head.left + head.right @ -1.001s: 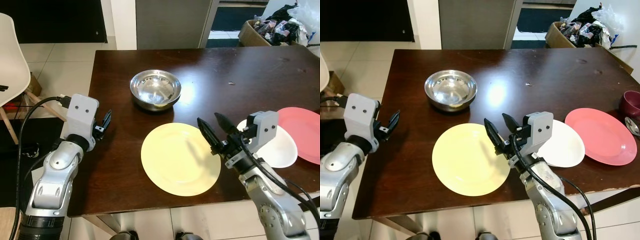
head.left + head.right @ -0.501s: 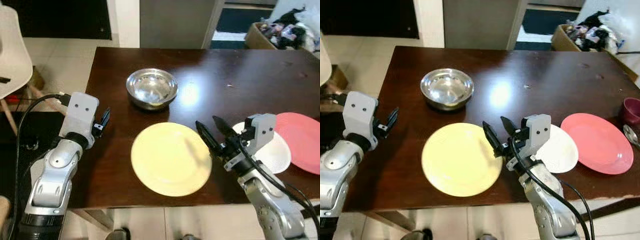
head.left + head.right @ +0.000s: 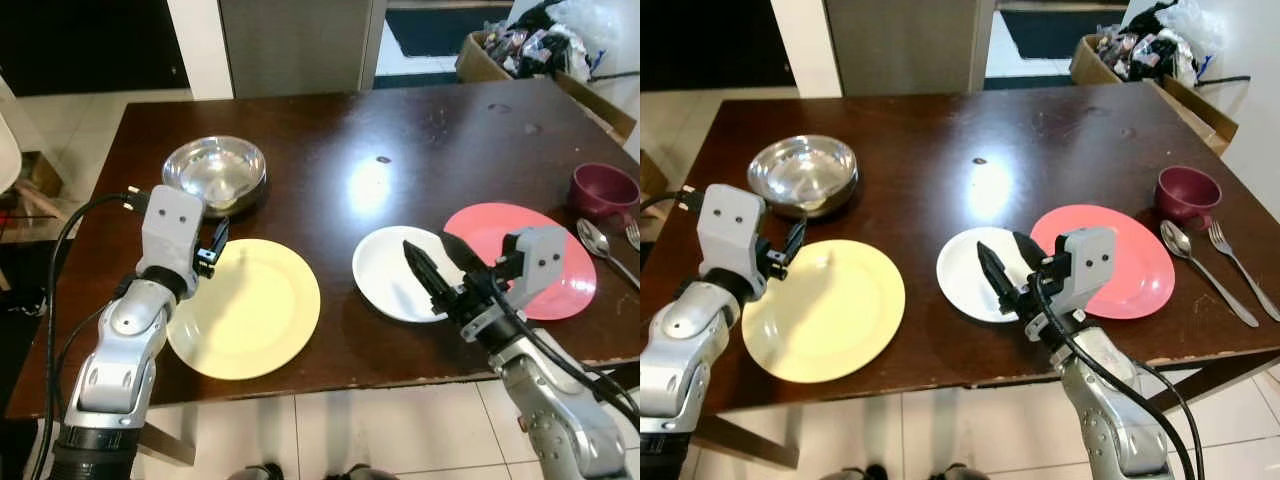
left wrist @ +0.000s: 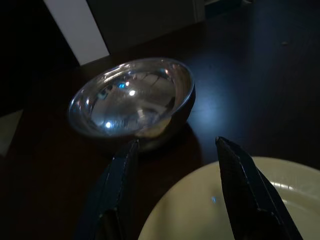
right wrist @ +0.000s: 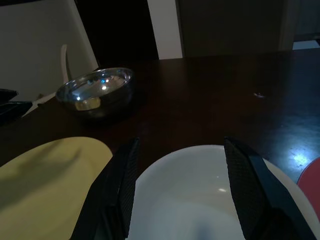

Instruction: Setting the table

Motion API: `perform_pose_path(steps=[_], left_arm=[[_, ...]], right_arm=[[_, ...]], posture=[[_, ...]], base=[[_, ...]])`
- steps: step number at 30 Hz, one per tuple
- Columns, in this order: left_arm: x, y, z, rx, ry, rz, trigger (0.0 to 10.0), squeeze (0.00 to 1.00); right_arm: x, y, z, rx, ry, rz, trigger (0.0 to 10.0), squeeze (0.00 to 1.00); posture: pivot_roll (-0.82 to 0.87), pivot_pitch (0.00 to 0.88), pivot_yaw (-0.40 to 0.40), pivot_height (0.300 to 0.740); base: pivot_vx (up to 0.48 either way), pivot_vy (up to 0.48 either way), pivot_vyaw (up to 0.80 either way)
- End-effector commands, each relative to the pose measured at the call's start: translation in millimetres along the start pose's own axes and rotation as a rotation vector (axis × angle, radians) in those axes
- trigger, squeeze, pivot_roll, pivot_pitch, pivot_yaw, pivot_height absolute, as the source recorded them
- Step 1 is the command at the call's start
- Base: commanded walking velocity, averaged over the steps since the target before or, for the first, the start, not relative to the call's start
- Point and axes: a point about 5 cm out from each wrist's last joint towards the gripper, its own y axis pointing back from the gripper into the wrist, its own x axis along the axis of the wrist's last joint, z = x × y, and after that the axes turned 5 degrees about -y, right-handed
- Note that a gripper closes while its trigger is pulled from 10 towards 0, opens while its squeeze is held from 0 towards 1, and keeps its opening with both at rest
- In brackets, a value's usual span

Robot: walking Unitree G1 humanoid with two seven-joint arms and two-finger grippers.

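I hold my right gripper [image 3: 1008, 272] with fingers spread over the white plate [image 3: 970, 262], lined up to grasp. My left gripper [image 3: 211, 247] waits empty, fingers apart, beside the yellow plate [image 3: 250, 310].

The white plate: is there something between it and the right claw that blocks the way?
Nothing visible does. The right claw, open, hangs just above the near part of the white plate, with no object between them. The pink plate lies by the white plate's right rim, beside the claw's path, not across it.
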Motion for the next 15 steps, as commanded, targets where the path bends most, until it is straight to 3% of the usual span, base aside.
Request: perform_pose_path(steps=[1, 15], left_arm=[[-6.3, 1.8, -1.0, 0.003, 0.000, -0.031, 10.0, 0.00], [-7.1, 1.2, -2.4, 0.008, 0.001, -0.036, 10.0, 0.01]], right_arm=[[-2.1, 0.3, -2.5, 0.013, -0.010, -0.012, 10.0, 0.00], [-2.6, -0.5, -3.4, 0.015, -0.014, -0.013, 10.0, 0.00]], posture=[[-0.10, 0.066, 0.056, 0.740], [-0.10, 0.064, 0.058, 0.740]], base=[[0.000, 0.000, 0.00], [0.000, 0.000, 0.00]])
